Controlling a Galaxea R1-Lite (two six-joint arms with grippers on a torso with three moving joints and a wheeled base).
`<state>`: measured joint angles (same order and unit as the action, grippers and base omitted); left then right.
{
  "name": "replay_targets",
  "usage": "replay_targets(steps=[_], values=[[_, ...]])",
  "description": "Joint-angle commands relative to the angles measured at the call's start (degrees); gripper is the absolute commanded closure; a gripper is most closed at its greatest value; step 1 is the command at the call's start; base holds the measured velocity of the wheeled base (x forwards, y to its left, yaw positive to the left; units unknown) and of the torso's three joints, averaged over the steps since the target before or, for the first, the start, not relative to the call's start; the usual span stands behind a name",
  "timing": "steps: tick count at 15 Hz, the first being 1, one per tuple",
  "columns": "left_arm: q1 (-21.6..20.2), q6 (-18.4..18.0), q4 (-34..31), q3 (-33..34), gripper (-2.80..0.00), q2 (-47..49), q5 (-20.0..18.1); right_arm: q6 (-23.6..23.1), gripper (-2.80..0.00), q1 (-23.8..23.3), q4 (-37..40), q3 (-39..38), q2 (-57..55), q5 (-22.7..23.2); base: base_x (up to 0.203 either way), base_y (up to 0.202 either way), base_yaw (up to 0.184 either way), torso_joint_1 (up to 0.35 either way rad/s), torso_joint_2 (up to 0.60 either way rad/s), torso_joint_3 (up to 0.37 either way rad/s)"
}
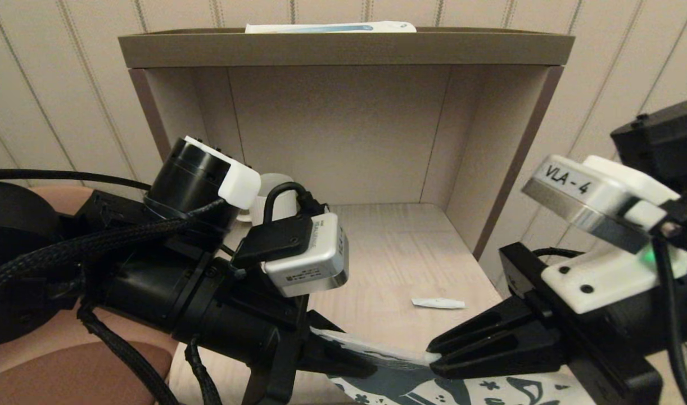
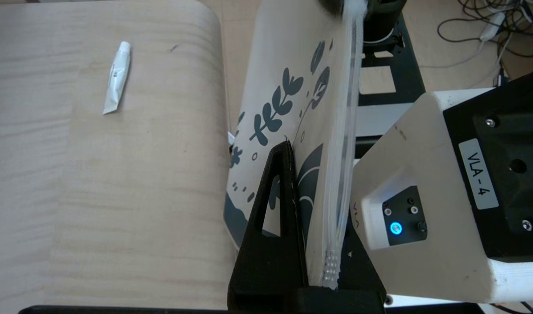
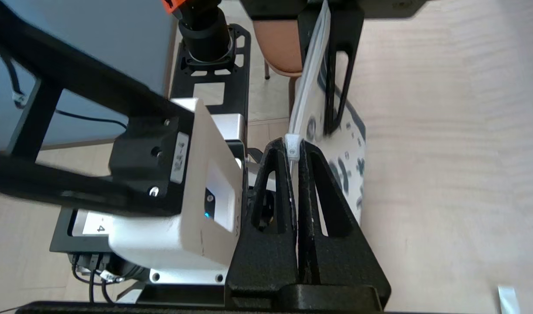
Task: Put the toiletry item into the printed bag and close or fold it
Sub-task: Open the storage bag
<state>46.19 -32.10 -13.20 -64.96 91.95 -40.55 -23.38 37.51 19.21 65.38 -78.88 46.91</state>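
Note:
The tiny white squeeze tube (image 1: 438, 304) lies flat on the pale wooden table (image 1: 400, 253), just beyond both grippers; the left wrist view shows the tube (image 2: 117, 78) on bare wood. The printed bag (image 1: 489, 388) with dark teal motifs is held up at the table's near edge, stretched between the two grippers. My left gripper (image 1: 363, 368) is shut on one end of the bag's (image 2: 292, 87) top zip strip. My right gripper (image 3: 292, 150) is shut on the white zip slider (image 3: 292, 147) partway along the strip.
An open-fronted shelf unit (image 1: 343, 50) walls in the table at the back and sides. A cream mug (image 1: 276, 194) stands at the back left, half hidden by my left wrist. On the shelf top lies a long white-and-blue box (image 1: 332, 26). A brown chair (image 1: 68, 365) sits at left.

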Motion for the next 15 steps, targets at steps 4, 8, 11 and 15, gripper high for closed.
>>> replay_targets(steps=[4, 8, 11, 15], values=[[-0.16, -0.25, -0.16, 0.1, 0.0, -0.02, -0.12, -0.35, 0.0, -6.24, 0.21, -4.86, 7.51, 0.29, 0.0, 0.0, 0.0, 0.0, 0.0, 0.0], [-1.01, -0.25, -0.25, 0.28, 0.0, -0.2, -0.15, -0.52, 0.0, -14.11, 0.19, -10.2, 12.63, 1.33, 0.0, 0.0, 0.0, 0.0, 0.0, 0.0], [-1.01, -0.33, -0.16, 0.63, 0.0, -0.2, -0.15, -0.66, 0.0, -18.82, -0.08, -15.06, 16.85, 2.14, 0.0, 0.0, 0.0, 0.0, 0.0, 0.0], [-1.01, -0.33, 0.19, 0.98, 0.0, -0.11, -0.15, -0.62, 0.0, -24.44, 0.29, -17.91, 20.13, 2.34, 0.0, 0.0, 0.0, 0.0, 0.0, 0.0]])
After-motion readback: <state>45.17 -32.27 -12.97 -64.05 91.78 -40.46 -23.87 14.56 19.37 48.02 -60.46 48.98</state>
